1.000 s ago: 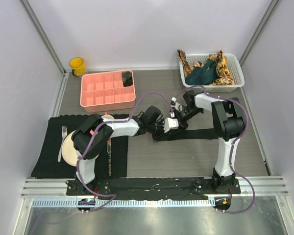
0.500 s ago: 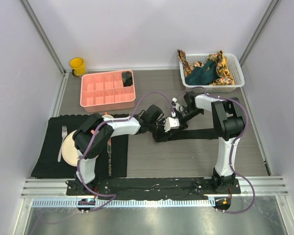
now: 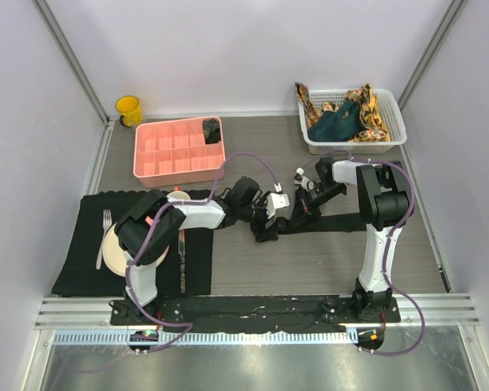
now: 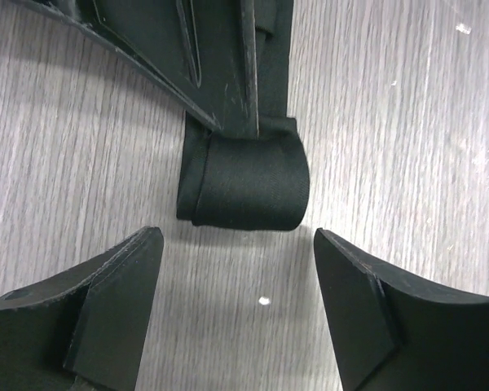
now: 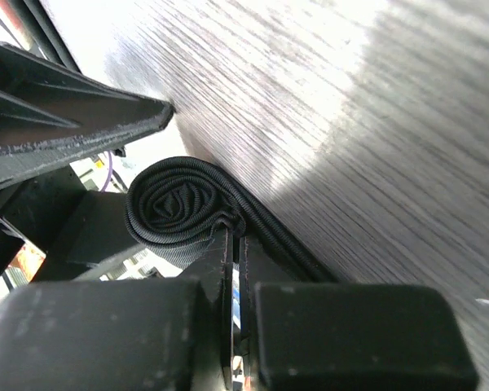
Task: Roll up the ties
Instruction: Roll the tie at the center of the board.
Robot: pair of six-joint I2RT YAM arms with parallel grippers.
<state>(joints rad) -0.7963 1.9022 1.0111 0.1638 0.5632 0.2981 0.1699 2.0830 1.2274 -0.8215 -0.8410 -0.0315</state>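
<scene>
The left gripper (image 4: 236, 244) sits in about the same place as a second ago, and its purple cable (image 3: 244, 156) loops higher above the wrist. The right gripper (image 5: 232, 235) is now further right and slightly nearer the bases, its forearm swung that way too. The rolled end of the black tie (image 4: 244, 183) lies a touch nearer as well.

A black tie (image 4: 244, 183) on grey wood-grain table (image 3: 310, 261) — teal tie (image 3: 336, 122), orange-yellow patterned ties (image 3: 373, 114), white basket (image 3: 354, 145).
</scene>
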